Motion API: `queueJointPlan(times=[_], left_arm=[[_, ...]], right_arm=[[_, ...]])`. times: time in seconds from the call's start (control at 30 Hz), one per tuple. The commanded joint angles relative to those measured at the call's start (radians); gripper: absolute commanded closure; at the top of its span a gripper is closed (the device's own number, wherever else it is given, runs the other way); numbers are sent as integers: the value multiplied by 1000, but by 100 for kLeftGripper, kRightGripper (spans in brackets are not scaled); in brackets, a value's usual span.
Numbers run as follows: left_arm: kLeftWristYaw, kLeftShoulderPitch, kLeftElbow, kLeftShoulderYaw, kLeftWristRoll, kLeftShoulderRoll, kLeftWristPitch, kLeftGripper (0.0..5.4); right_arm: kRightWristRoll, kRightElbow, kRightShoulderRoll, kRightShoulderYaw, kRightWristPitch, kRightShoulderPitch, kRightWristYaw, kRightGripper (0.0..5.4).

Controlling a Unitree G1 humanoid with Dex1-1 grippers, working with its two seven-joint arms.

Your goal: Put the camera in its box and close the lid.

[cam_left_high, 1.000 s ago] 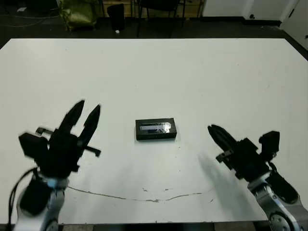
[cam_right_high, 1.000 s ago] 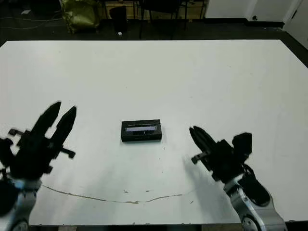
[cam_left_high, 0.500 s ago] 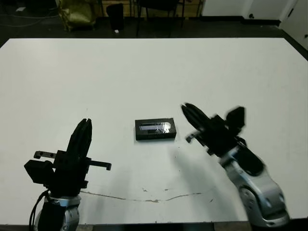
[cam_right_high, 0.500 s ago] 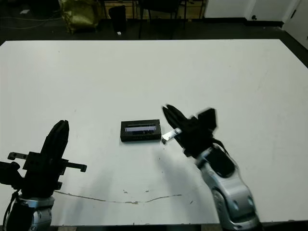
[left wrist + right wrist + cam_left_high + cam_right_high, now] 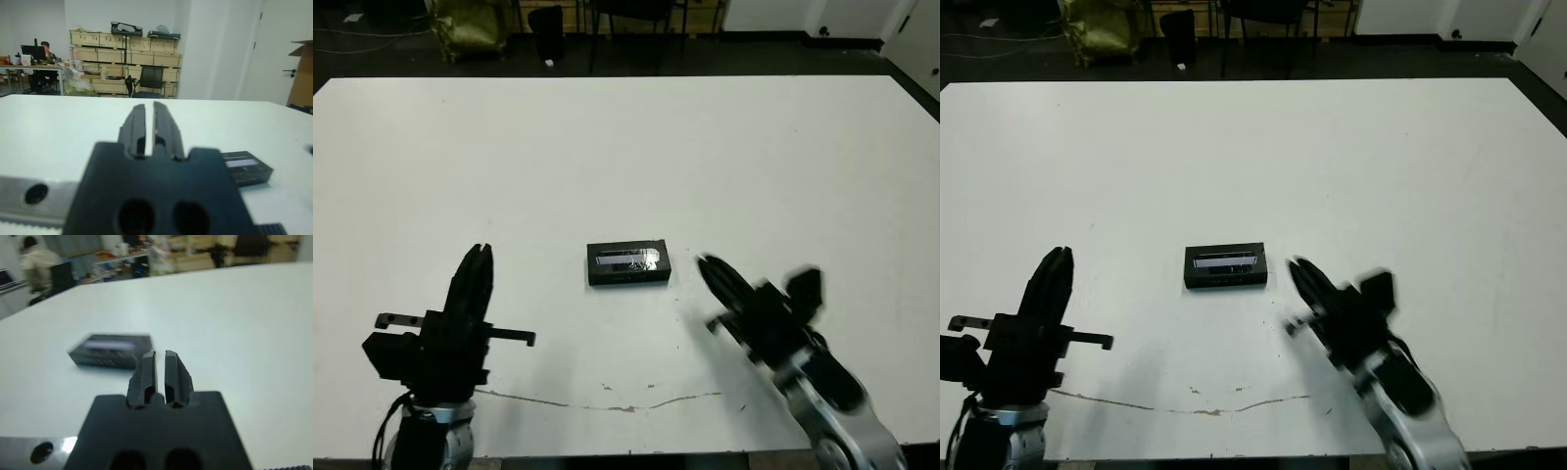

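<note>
White table (image 5: 754, 157), closed box (image 5: 628, 265) mid-table; dark floor (image 5: 401, 59) beyond.

Large white rectangular desk (image 5: 607, 147), a thin dark crack line near its front edge. Dark floor (image 5: 372, 59) beyond it, with a yellow-green sack (image 5: 468, 24). Left wrist view: white walls (image 5: 98, 14), stacked pale wooden crates (image 5: 122, 54), a black office chair (image 5: 150, 81), a white door (image 5: 286, 49), a seated person (image 5: 45, 49) at a far table.

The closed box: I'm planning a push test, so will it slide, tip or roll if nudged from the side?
The closed box is low and lies flat on the white table, so it would likely slide rather than tip. Its flat sides make rolling unlikely. It looks rigid; the glossy lid strip may be slippery.
</note>
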Motion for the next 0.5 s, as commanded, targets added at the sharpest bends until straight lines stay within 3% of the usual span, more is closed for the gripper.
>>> queueJointPlan(times=[0.03,0.1,0.2,0.37,0.5], left_arm=[[-10,53,20,27,-16,23,6,539],[-7,65,15,28,-14,19,13,539],[-6,68,26,18,-9,12,-3,539],[17,82,33,2,21,-1,-14,539],[28,104,31,-12,45,1,-20,539]], right_arm=[[-17,-36,-2,-36,-49,114,-16,540],[-38,-30,6,-35,-104,157,-15,540],[-74,-51,7,-22,-119,183,-43,540],[-44,31,26,-23,-237,157,-6,540],[-42,13,27,-15,-223,144,-28,540]])
